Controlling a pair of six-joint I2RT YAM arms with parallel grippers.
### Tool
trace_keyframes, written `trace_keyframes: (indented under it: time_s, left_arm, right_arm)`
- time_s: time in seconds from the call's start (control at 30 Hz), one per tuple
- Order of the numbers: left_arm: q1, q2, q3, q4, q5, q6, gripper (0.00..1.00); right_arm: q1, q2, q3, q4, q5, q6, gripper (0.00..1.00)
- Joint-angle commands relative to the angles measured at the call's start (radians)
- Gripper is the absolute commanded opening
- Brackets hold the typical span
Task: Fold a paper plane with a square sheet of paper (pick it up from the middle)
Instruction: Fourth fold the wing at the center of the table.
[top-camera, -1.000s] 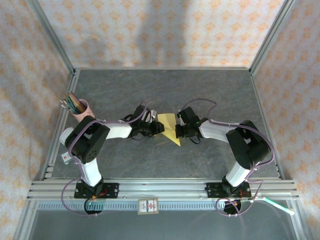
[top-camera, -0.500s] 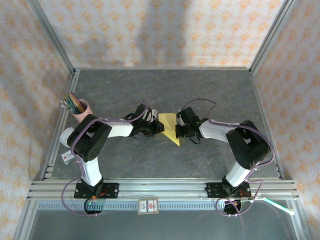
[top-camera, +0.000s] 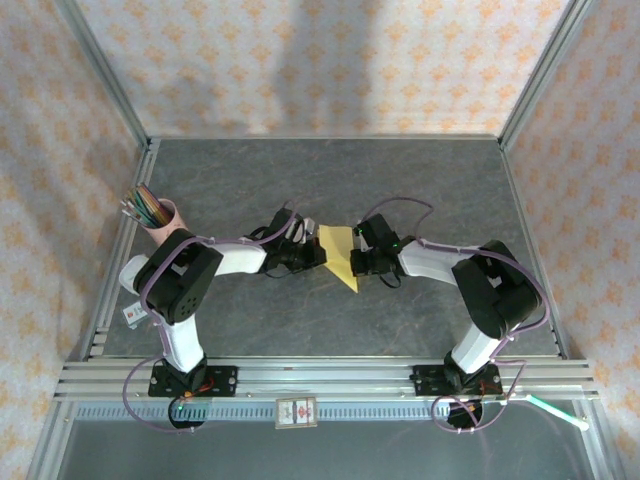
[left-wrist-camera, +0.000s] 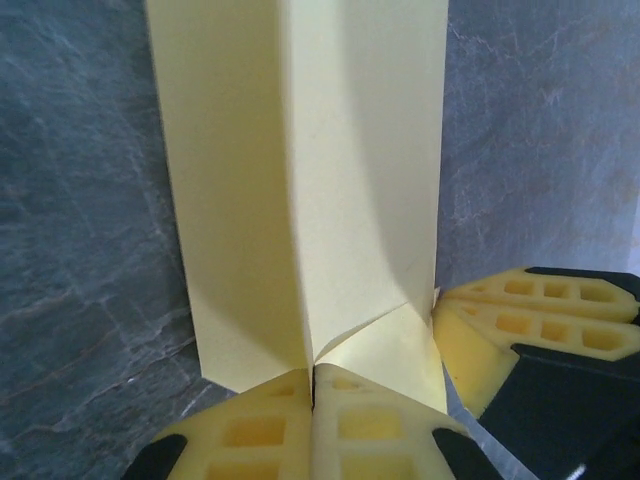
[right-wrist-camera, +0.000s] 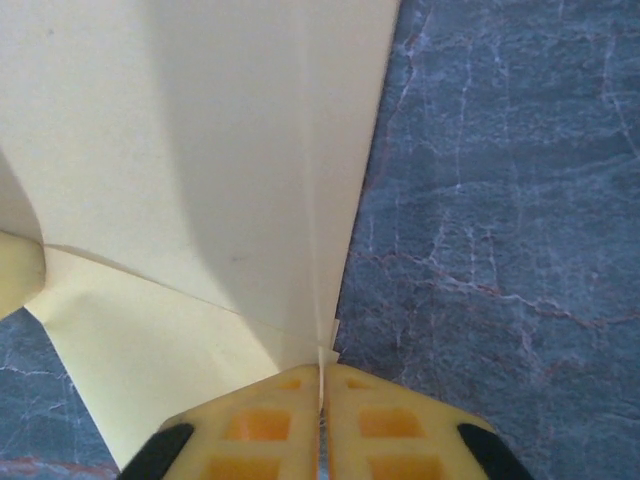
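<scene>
A pink cup of pens (top-camera: 155, 212) stands at the left edge of the desk (top-camera: 330, 180), well apart from the work. At frame centre in the top view, the left claw (top-camera: 318, 256) meets the left side of the square sheet of paper (top-camera: 338, 252). The sheet is already folded to a four-sided yellow piece, with its long axis running from upper left to a point at lower right. In the left wrist view this claw (left-wrist-camera: 315, 385) is closed, fingertips pressed together on the near edge of the sheet (left-wrist-camera: 330, 150) where a centre crease ends. The right claw (top-camera: 356, 262) meets the opposite side, so both arms are equally near and face each other across the long axis. In the right wrist view this claw (right-wrist-camera: 321, 385) is likewise pinched shut on the sheet (right-wrist-camera: 200, 130), the paper edge entering the slit between the fingertips. The next fold likely depends on both pinches staying square to that crease.
</scene>
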Motion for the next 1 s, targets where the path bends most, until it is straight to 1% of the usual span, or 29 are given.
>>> trace_keyframes:
  time_s: [0.0,0.1,0.2,0.33,0.4,0.5,0.6,0.73,0.97]
  left_arm:
    - [0.005,-0.059,-0.017,-0.019,-0.041,-0.027,0.0]
    - [0.006,-0.093,-0.033,-0.027,-0.062,-0.061,0.0]
    - [0.006,-0.13,-0.049,-0.048,-0.096,-0.099,0.0]
    - [0.007,-0.163,-0.065,-0.054,-0.121,-0.153,0.0]
    - [0.004,-0.166,-0.061,-0.064,-0.12,-0.167,0.0]
    - [0.006,-0.156,-0.049,-0.076,-0.111,-0.179,0.0]
    - [0.007,-0.148,-0.042,-0.076,-0.098,-0.186,0.0]
    - [0.007,-0.138,-0.03,-0.091,-0.092,-0.182,0.0]
    - [0.006,-0.12,-0.006,-0.12,-0.073,-0.164,0.0]
  right_arm:
    - [-0.008,-0.044,0.03,-0.032,0.041,-0.009,0.16]
    - [0.006,-0.104,0.039,-0.051,0.084,-0.029,0.24]
    - [0.039,-0.168,0.033,-0.057,0.129,-0.042,0.29]
    - [0.124,-0.216,0.017,-0.024,0.15,-0.053,0.33]
    - [0.175,-0.225,0.009,-0.002,0.185,-0.056,0.36]
    - [0.237,-0.235,-0.023,0.061,0.219,-0.051,0.37]
    - [0.271,-0.221,-0.054,0.133,0.242,-0.027,0.36]
    - [0.296,-0.178,-0.078,0.197,0.28,-0.009,0.36]
    - [0.304,-0.096,-0.105,0.271,0.326,0.012,0.35]
